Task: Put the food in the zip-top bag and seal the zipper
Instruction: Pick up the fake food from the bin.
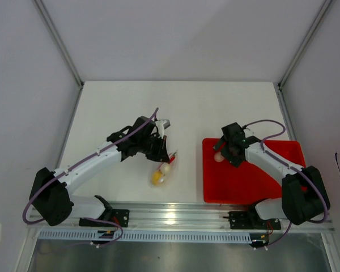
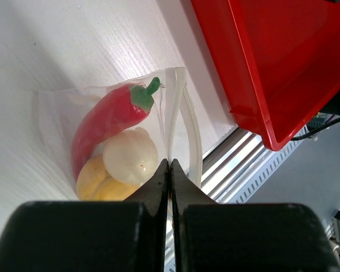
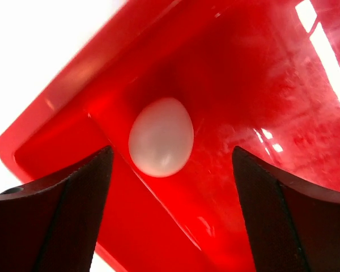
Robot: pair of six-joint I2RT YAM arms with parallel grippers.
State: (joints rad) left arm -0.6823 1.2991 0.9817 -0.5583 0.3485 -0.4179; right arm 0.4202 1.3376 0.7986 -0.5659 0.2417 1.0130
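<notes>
We are loading food: the left gripper [image 2: 170, 170] clamps the mouth of the zip-top bag [image 2: 56, 110] left of the red tray [image 3: 283, 85], while the right gripper [image 3: 171, 154], jaws apart, straddles the egg [image 3: 161, 136] in its far-left corner, next needing a gentle close.

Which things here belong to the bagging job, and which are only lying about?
Belong to the job: zip-top bag, pinched by the shut left tool; red pepper, whitish piece and yellow piece inside it; white egg in the red tray, below the open right tool.
Only lying about: red tray; metal rail at the near edge.
</notes>
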